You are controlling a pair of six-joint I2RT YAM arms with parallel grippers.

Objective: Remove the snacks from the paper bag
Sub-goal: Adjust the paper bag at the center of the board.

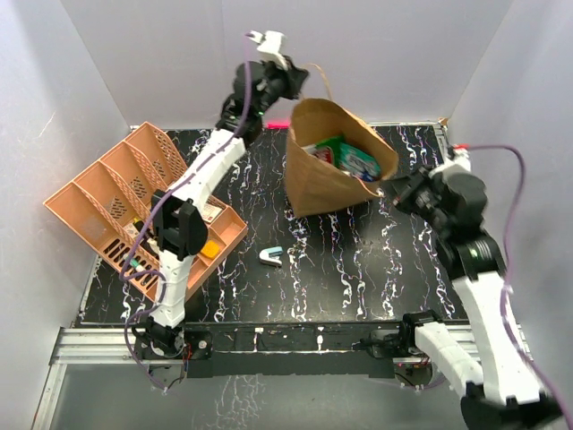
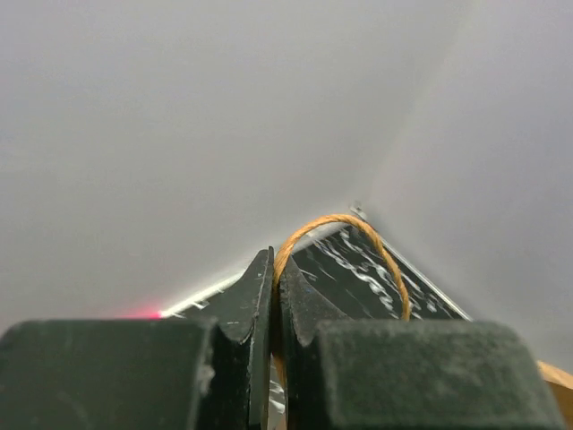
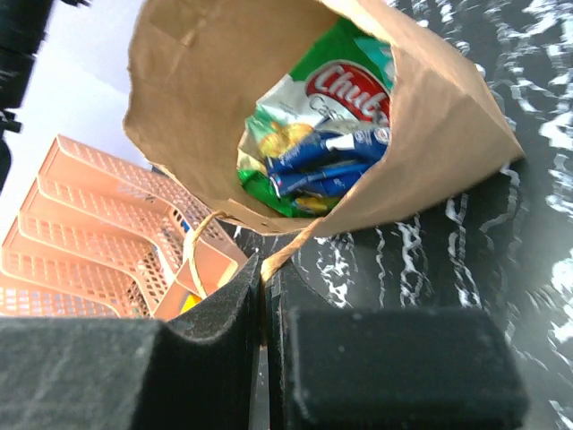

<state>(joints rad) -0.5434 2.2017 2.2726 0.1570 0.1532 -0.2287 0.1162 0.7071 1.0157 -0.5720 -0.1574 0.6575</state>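
The brown paper bag (image 1: 318, 175) hangs by its handles above the black marbled table with its mouth held open. Inside lie the snacks (image 1: 347, 159): a green packet with a red logo (image 3: 345, 76), a dark blue packet (image 3: 318, 161) and others beneath. My left gripper (image 1: 295, 82) is raised at the back, shut on the bag's far loop handle (image 2: 345, 242). My right gripper (image 1: 398, 190) is at the bag's right rim, shut on the near loop handle (image 3: 282, 251), which shows pinched between its fingers.
An orange divided tray (image 1: 125, 202) with small items stands tilted at the left, partly off the table. A small white and teal object (image 1: 270, 257) lies in front of the bag. White walls enclose the table.
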